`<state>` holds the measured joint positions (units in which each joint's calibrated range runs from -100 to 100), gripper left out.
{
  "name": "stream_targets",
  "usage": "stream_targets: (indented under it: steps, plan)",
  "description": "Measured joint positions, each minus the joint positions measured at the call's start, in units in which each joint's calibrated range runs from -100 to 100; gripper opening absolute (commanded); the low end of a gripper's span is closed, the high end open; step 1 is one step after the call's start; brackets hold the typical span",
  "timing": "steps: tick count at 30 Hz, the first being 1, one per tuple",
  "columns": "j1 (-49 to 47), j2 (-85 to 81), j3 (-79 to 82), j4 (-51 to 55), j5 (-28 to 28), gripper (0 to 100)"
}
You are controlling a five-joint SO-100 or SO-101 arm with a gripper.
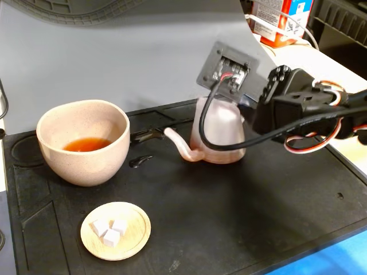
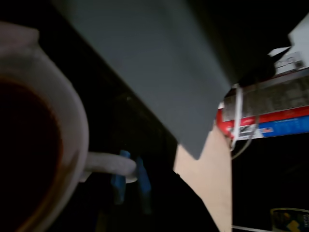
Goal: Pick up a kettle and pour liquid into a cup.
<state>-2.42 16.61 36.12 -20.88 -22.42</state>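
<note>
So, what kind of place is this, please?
Probably a hobby or lab workbench, not a kitchen: a black compartmented work mat covers the table, a grey board stands behind as a backdrop, and cables and boxes clutter the back corner.

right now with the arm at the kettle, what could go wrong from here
1. The kettle stands on the black mat with dark liquid still inside, seen in the wrist view; a bump from the arm could tip it.
2. Its spout ends short of the cup, so tilting here would likely spill.
3. Wet patches may make the mat slippery.
</note>
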Motion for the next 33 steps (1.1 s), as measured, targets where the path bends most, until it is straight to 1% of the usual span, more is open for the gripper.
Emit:
stream_targets:
  steps: [9,14,20,29,33]
  plan:
    - [-0.53,1.28,-0.19,-0.09,-0.05,1]
    - [-0.08,1.37,-0.1,-4.2,0.0,1]
    - [0.38,1.37,-0.1,-4.2,1.68,1]
    - [0.38,1.37,-0.1,-4.2,1.68,1]
    - [0.76,4.11,-0.19,-4.99,1.41,1]
